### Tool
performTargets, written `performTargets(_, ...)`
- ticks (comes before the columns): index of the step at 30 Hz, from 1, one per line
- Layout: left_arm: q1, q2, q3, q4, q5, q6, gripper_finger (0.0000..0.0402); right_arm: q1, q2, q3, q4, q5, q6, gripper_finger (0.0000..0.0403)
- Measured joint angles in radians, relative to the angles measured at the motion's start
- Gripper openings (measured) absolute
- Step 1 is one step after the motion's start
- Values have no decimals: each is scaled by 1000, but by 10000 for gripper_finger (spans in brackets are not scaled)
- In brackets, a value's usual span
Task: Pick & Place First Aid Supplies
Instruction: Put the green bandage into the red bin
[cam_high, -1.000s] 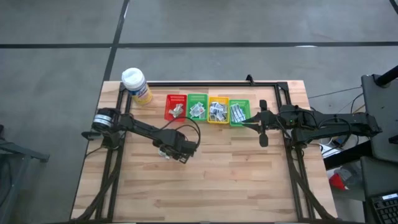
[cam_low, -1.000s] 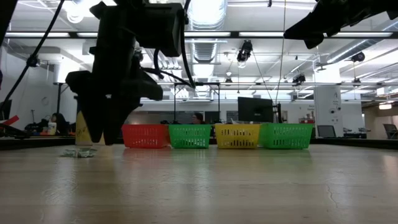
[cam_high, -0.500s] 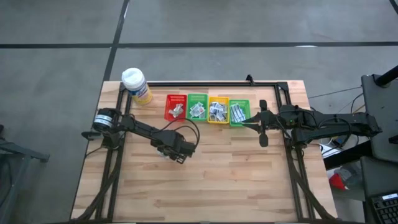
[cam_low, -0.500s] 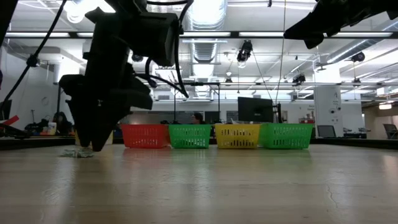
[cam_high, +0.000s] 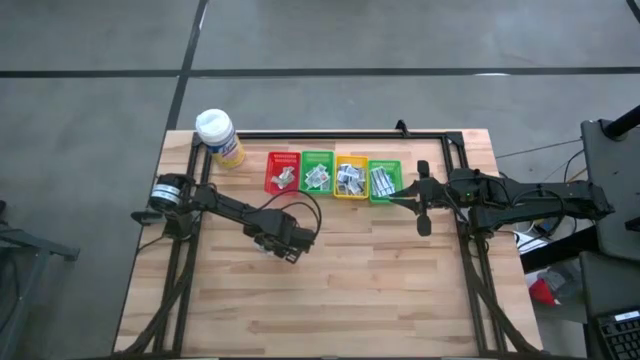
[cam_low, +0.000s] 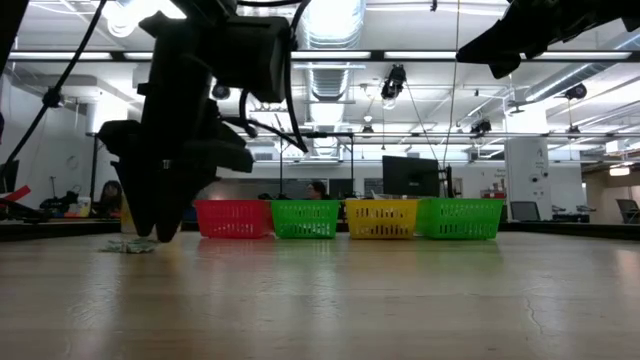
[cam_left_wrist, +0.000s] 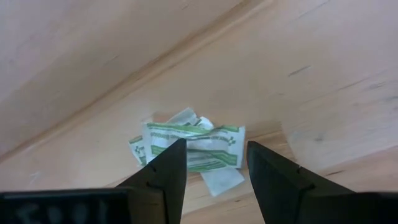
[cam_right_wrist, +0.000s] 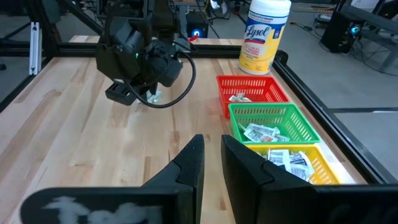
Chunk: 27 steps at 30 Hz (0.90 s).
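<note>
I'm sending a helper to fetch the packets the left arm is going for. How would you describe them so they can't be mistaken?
On the wooden table, look in front of the row of four baskets, under the left gripper, whose open fingers straddle them. There lies a small heap of white packets with green print, the only packets loose on the wood rather than in a basket.

The table (cam_high: 380, 280) is pale wood planks, smooth with a soft sheen. The packets (cam_left_wrist: 193, 149) are crinkled white paper with green print. The baskets (cam_right_wrist: 252, 90) are glossy plastic mesh. The bottle (cam_right_wrist: 264, 34) is shiny yellow plastic. The left gripper's fingers (cam_left_wrist: 165, 180) are matt black.
</note>
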Motion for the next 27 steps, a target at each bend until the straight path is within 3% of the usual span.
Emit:
performTargets(12,1,0,-11,1,-12,0,155,0,0,0,0,0,-1,52)
performTargets(27,1,0,-15,52,-22,0,81,0,0,0,0,0,0,52)
